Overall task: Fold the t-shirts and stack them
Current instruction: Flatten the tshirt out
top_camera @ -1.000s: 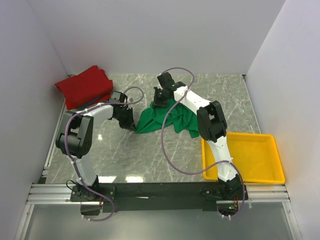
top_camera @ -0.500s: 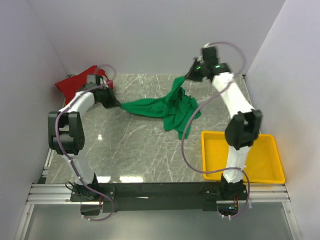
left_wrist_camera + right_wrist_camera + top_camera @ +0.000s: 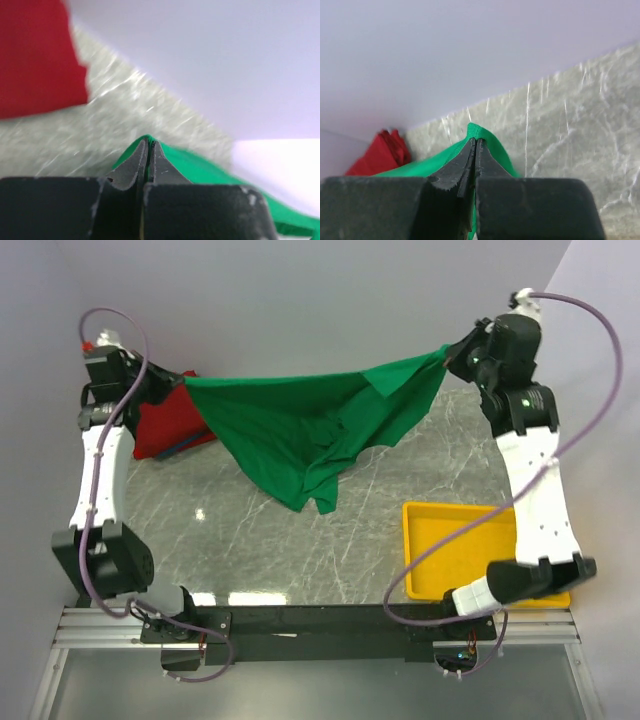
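**A:** Where is the green t-shirt [image 3: 300, 430] relative to the hands?

**B:** It is strung between them. The left hand [image 3: 172, 383] is raised at the far left and the right hand [image 3: 452, 352] at the far right. The shirt's top edge runs nearly taut from one to the other, along the back wall [image 3: 300, 300].

**A:** Are both hands really gripping it?

**B:** Yes. In the left wrist view the jaws are pressed together with a small fold of green cloth pinched at their tips. The right wrist view shows the same, with a hemmed edge of the green shirt poking out above the closed tips.

**A:** And the rest of the shirt?

**B:** It hangs below that top edge in loose folds over the middle of the marble counter [image 3: 240, 540]. The lowest flap droops toward the near side. I cannot tell whether that flap touches the counter.

**A:** Where is the red t-shirt [image 3: 158, 428]?

**B:** It lies folded on the counter at the back left, just below the left hand and beside the green shirt's left corner. Neither hand touches it.

**A:** Anything else?

**B:** A yellow tray [image 3: 470, 540] sits at the near right, well apart from both shirts.
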Tool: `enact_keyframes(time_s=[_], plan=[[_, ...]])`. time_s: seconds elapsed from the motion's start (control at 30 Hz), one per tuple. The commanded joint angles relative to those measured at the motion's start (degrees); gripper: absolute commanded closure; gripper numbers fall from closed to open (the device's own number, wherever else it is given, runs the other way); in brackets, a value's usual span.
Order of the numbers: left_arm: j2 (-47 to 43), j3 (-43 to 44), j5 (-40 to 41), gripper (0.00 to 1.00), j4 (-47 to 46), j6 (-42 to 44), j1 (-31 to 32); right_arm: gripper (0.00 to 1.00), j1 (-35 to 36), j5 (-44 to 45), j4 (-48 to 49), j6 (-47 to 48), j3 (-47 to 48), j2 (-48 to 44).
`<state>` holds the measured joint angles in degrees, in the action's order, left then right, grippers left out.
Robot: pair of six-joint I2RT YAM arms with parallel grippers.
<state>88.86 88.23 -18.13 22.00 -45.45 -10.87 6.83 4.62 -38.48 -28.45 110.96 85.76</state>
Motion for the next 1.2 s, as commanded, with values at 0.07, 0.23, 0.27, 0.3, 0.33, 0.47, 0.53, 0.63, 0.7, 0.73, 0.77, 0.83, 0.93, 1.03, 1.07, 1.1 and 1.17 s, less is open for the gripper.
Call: enact_keyframes(time_s=[0.07,0.23,0.27,0.3,0.33,0.47,0.53,0.63,0.7,0.73,0.77,0.83,0.93,1.03,1.07,1.1,1.17], plan=[[-7.6,7.7,3.4,1.0,-7.6,-5.3,-1.3,1.0,-0.3,7.9,13.9,1.3,-3.3,-11.5],[-10.6,15.0,2.2,1.0,-5.1,-2.7,-1.6,1.0,-0.2,10.3,22.0,3.3,-7.0,-20.4],[-11.2,17.1,2.0,1.0,-5.0,-2.2,-1.6,1.0,-0.2,10.8,22.4,3.6,-7.2,-21.3],[-11.7,18.2,2.2,1.0,-4.0,-1.6,-1.5,1.0,-0.2,11.5,23.3,3.7,-7.3,-22.4],[-12.6,19.5,3.4,1.0,-3.5,0.1,-1.5,1.0,-0.2,11.7,23.5,4.1,-7.3,-24.0],[-13.3,27.2,7.1,0.99,-1.0,5.1,1.1,1.0,-0.2,11.7,23.0,4.2,-3.4,-24.7],[-12.8,28.4,6.7,0.99,-1.6,6.3,2.3,1.0,-0.1,10.2,22.0,4.0,-1.5,-22.8],[-10.6,27.4,2.1,0.99,-4.8,5.0,3.3,1.0,-0.2,9.2,20.7,3.5,0.0,-19.1],[-8.4,25.2,-1.6,0.99,-7.8,3.4,3.6,1.0,-0.2,8.0,20.9,3.0,-0.1,-15.7],[-7.3,24.5,-2.8,0.99,-8.8,2.7,3.6,1.0,-0.2,7.5,21.4,2.4,-0.4,-14.6],[-6.3,24.1,-3.7,0.99,-10.4,2.5,3.8,1.0,-0.2,6.4,21.8,2.3,-0.5,-13.3],[-2.5,24.4,-5.8,0.99,-11.4,2.4,4.3,1.0,-0.2,5.1,22.1,1.8,0.5,-8.8],[3.3,27.9,-7.7,0.99,-12.7,2.5,4.7,1.0,-0.2,2.7,20.8,0.8,4.9,-1.4],[8.3,30.9,-8.8,0.99,-13.4,1.9,4.6,1.0,-0.2,-0.1,16.8,-2.2,13.0,6.5],[9.5,31.5,-8.8,0.99,-13.6,1.8,4.7,1.0,-0.1,-1.3,16.4,-2.9,15.9,8.1],[10.4,31.9,-8.8,0.99,-13.7,1.9,4.7,1.0,0.1,-2.9,16.6,-3.5,16.7,9.2],[12.5,33.2,-8.5,0.99,-13.6,2.2,4.7,1.0,0.5,-3.6,17.0,-4.6,18.2,12.2]])
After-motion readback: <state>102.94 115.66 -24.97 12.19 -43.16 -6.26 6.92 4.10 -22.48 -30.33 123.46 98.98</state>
